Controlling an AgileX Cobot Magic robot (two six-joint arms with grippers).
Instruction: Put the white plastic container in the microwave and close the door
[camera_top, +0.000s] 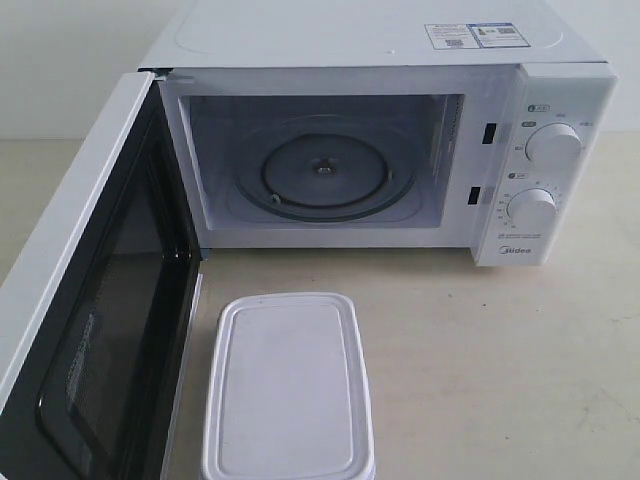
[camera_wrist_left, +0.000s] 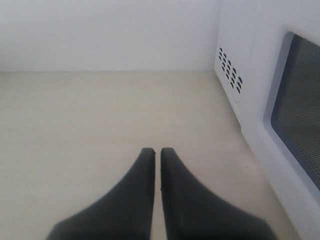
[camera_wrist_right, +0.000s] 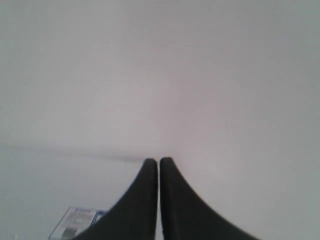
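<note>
The white plastic container (camera_top: 288, 385) lies flat on the table in front of the microwave (camera_top: 380, 60), lid up. The door (camera_top: 95, 300) is swung wide open to the left, baring the glass turntable (camera_top: 325, 175). Neither gripper shows in the exterior view. In the left wrist view my left gripper (camera_wrist_left: 157, 151) is shut and empty above the bare table, with the door's outer face (camera_wrist_left: 295, 105) beside it. In the right wrist view my right gripper (camera_wrist_right: 158, 161) is shut and empty, high above the microwave's top, where the sticker (camera_wrist_right: 77, 222) shows.
Two round knobs (camera_top: 553, 145) sit on the microwave's right panel. Beige table (camera_top: 500, 360) stretches to the right of the container. A white wall (camera_wrist_left: 100, 30) stands behind. Vent slots (camera_wrist_left: 230, 75) mark the microwave's side.
</note>
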